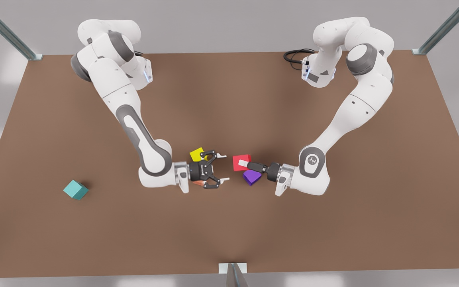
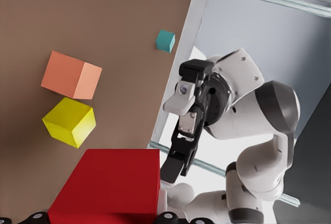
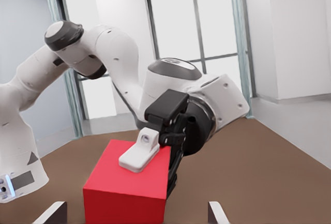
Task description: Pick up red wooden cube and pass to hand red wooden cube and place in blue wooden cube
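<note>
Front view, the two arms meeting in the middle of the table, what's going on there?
This is a handover in mid-air. The left gripper, on the front view's right, is shut on the red wooden cube and holds it out toward the right gripper, which faces it with fingers open and a gap between them. The blue wooden cube sits alone far off at the front view's left. Yellow, orange and purple cubes lie on the table below the grippers.
</note>
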You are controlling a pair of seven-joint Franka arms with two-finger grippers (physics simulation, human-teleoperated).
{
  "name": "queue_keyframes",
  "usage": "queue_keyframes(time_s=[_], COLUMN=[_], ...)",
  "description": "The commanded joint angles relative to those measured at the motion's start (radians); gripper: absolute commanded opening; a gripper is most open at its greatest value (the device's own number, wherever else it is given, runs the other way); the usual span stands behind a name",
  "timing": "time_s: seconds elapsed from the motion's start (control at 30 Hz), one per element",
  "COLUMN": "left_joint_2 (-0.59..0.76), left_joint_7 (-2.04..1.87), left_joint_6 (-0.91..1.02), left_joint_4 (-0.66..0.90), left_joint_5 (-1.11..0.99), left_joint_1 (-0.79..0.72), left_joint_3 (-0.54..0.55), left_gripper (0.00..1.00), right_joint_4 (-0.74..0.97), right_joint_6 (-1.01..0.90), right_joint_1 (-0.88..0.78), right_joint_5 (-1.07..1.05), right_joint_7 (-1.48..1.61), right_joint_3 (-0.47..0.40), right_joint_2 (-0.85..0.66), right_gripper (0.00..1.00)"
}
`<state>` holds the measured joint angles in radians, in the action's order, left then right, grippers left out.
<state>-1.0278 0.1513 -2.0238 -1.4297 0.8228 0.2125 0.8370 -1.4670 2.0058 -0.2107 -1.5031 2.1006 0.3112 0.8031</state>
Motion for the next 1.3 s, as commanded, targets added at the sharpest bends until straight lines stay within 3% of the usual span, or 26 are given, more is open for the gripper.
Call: queue_keyframes(time_s=[0.0,0.93,0.97,1.0,1.03,1.07,1.13,1.2,1.27], left_joint_2=[0.002,0.002,0.002,0.002,0.002,0.002,0.002,0.002,0.006], left_joint_7=[0.014,0.013,0.013,0.013,0.013,0.013,0.013,0.013,-0.005], left_joint_6=[-0.003,-0.046,-0.046,-0.046,-0.046,-0.046,-0.047,-0.046,-0.044], left_joint_4=[0.002,0.000,0.000,0.000,0.002,0.000,0.000,0.002,0.000], left_joint_5=[0.006,0.006,0.006,0.006,0.006,0.006,0.006,0.006,-0.001], left_joint_1=[-0.001,-0.018,-0.018,-0.018,-0.019,-0.019,-0.019,-0.018,-0.012], left_joint_3=[0.002,0.002,0.002,0.002,0.002,0.002,0.002,0.002,0.002], left_gripper=[0.69,0.69,0.69,0.69,0.69,0.69,0.69,1.00,1.00], right_joint_4=[-0.003,0.016,0.017,0.017,0.017,0.019,0.019,0.019,0.017], right_joint_6=[0.010,0.113,0.114,0.114,0.114,0.114,0.114,0.114,0.114], right_joint_1=[-0.001,-0.098,-0.098,-0.098,-0.098,-0.098,-0.098,-0.098,-0.096], right_joint_5=[-0.016,-0.123,-0.124,-0.124,-0.124,-0.123,-0.123,-0.123,-0.123], right_joint_7=[0.199,0.200,0.200,0.200,0.200,0.200,0.200,0.200,0.200], right_joint_3=[0.003,0.005,0.005,0.005,0.003,0.003,0.003,0.005,0.003], right_joint_2=[-0.001,0.057,0.057,0.057,0.057,0.057,0.057,0.057,0.057], right_gripper=[1.00,1.00,0.94,0.82,0.63,0.55,0.54,0.54,0.54])
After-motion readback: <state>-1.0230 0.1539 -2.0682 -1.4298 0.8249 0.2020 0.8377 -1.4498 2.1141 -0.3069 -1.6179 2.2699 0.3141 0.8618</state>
